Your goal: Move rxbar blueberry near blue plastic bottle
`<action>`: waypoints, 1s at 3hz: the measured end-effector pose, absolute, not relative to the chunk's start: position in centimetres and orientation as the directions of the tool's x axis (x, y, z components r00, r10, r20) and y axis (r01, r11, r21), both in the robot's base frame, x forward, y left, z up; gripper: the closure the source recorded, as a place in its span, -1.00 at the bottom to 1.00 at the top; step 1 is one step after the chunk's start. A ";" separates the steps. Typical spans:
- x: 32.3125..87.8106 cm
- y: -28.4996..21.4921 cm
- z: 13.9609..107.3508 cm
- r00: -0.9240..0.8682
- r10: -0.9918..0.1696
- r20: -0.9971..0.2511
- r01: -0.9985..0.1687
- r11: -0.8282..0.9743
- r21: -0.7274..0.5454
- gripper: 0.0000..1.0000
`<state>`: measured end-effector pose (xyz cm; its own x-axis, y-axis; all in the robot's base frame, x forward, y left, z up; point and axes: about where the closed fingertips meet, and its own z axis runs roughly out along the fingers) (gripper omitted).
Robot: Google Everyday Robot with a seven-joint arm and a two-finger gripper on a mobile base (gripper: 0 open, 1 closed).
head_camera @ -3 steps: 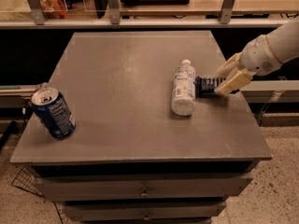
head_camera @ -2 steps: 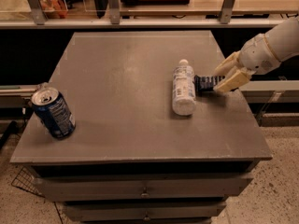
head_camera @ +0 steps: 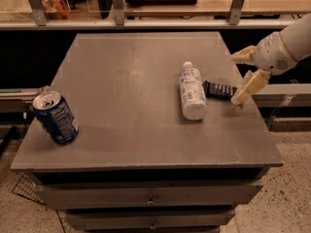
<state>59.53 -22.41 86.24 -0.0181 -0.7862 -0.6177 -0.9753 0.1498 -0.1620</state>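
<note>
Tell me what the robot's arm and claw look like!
The claw, at the right edge of the grey table, has two cream-coloured, blocky tapered fingers. They join a rounded white wrist, and the arm behind is a smooth white tube.

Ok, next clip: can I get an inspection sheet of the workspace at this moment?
Surface: grey table top, on a drawer cabinet.
Job's things: blue plastic bottle lying on its side; rxbar blueberry flat, close on its right, contact cannot be told.
Clutter: blue soda can standing near the front-left corner.
Grippers: gripper at the bar's right end, fingers open, holding nothing.
Cables: nothing seen.
Surroundings: railed shelf behind the table; wire basket on the floor, lower left.
</note>
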 end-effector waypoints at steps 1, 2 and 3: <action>59.7 -24.8 87.2 -0.060 -0.772 -0.633 -0.957 0.224 -0.182 -1.00; 59.3 -28.2 87.7 -0.148 -0.691 -0.708 -0.910 0.376 -0.177 -1.00; 57.0 -33.2 89.0 -0.290 -0.534 -0.794 -0.783 0.610 -0.124 -1.00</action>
